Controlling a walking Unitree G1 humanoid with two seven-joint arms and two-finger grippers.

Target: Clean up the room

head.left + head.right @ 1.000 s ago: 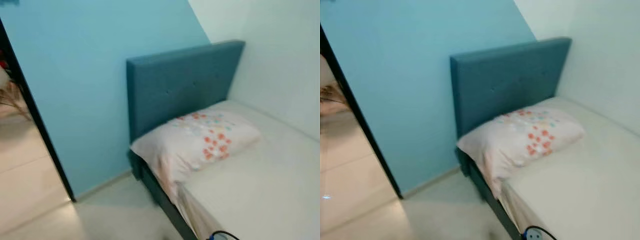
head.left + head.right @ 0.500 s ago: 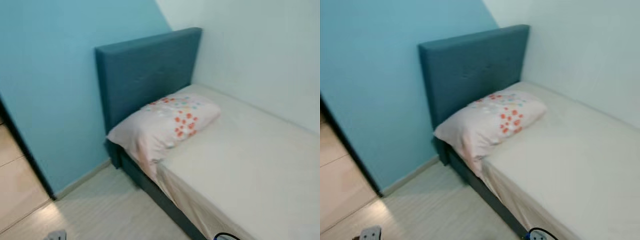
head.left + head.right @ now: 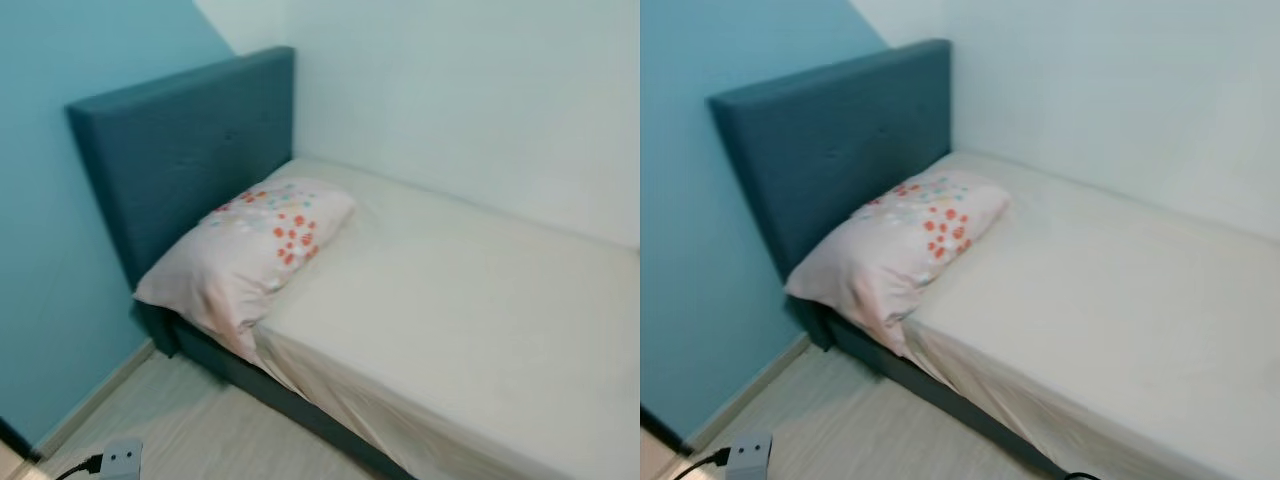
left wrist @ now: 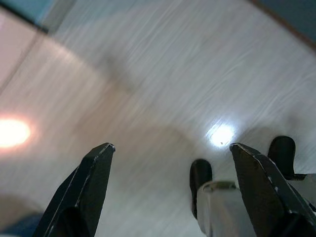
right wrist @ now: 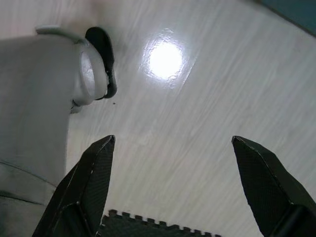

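Left gripper [image 4: 170, 150]: two long black fingers, wedge-shaped, tapering to blunt pointed tips; faces smooth, slightly glossy, edges worn pale. Right gripper [image 5: 173, 143]: same two black tapered fingers, surface finely textured, matte. At 9 o'clock of the right wrist view, a rounded light-grey leg shell [image 5: 34, 108] ending in a black foot [image 5: 101, 57]. Matching grey leg and black feet in the left wrist view.

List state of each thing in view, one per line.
pillow: lying at the head of the bed, one end overhanging the side
bed: sheet on, pillow on it
robot arm: cord attached
left gripper: open, empty
right gripper: open, empty
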